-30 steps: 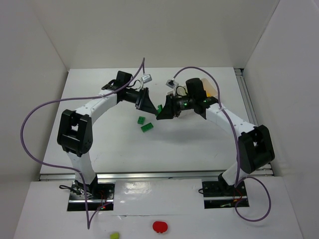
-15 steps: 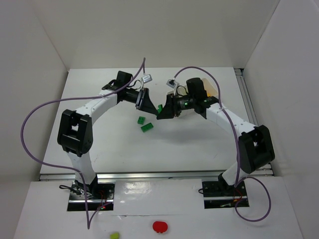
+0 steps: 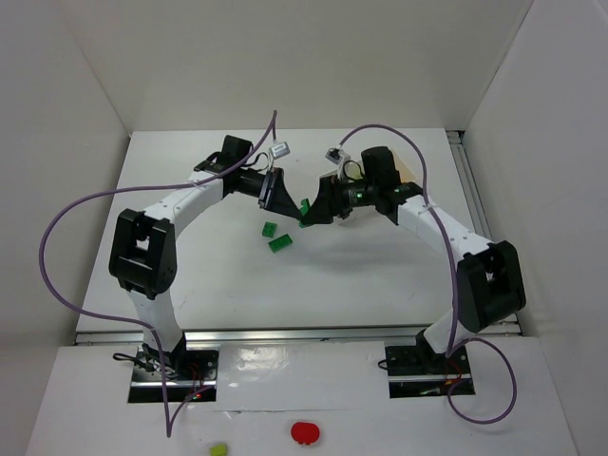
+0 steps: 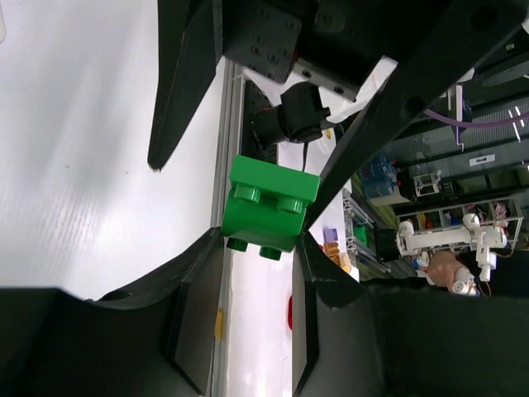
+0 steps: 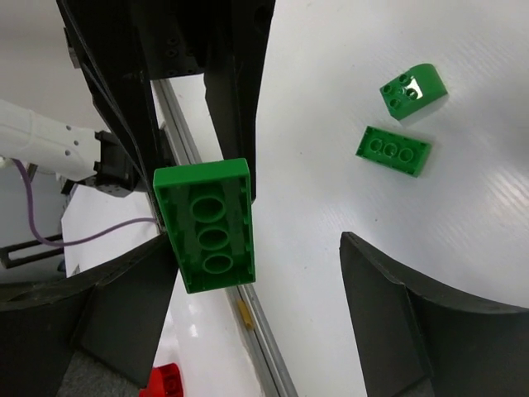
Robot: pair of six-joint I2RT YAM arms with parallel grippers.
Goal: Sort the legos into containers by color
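A green lego brick [image 3: 305, 207] hangs above the table between the two grippers. My left gripper [image 4: 259, 240] is shut on it, with the brick [image 4: 269, 207] pinched at the fingertips. In the right wrist view the same brick [image 5: 207, 223] shows its hollow underside beside one finger [image 5: 124, 306]. My right gripper [image 5: 256, 240] stands open around it, the other finger [image 5: 388, 298] well apart from the brick. Two more green legos [image 3: 271, 228] [image 3: 281, 243] lie on the table below; the right wrist view shows them too [image 5: 413, 89] [image 5: 393, 150]. The containers are hidden behind the right arm.
A red round thing [image 3: 305, 433] and a lime blob [image 3: 218, 449] sit on the front ledge. A metal rail [image 3: 304, 332] runs along the table's near edge. White walls close in the table on the left, back and right.
The left gripper closed on the green brick. The right gripper then opened and let go of it, and the right arm shifted slightly.
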